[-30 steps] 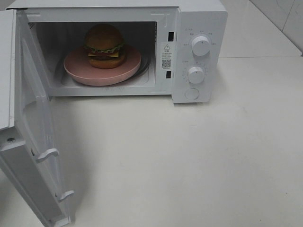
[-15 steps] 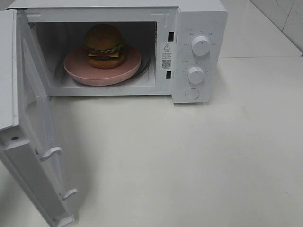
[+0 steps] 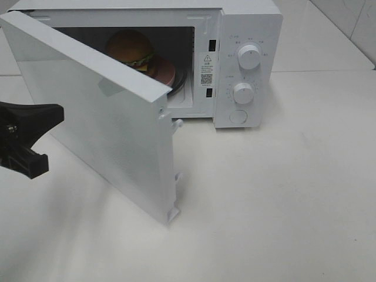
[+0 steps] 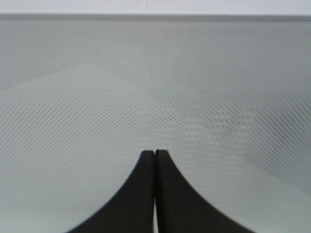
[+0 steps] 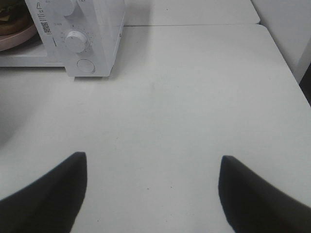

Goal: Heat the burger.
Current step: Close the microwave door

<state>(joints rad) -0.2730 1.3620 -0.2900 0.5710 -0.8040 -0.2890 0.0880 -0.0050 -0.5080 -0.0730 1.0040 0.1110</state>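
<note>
as its jaws press together, left gripper [image 4: 155, 152] faces door [image 3: 100, 117].

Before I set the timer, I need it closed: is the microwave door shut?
Ajar, not shut. The door stands angled off the microwave, latch edge clear of its front, burger visible.

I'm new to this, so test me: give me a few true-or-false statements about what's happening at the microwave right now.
1. The burger sits inside the microwave. True.
2. The microwave door is fully shut. False: it stands partly open.
3. The left pincer is closed. True.
4. The right pincer holds the burger. False: it is open and empty above the table.
</note>
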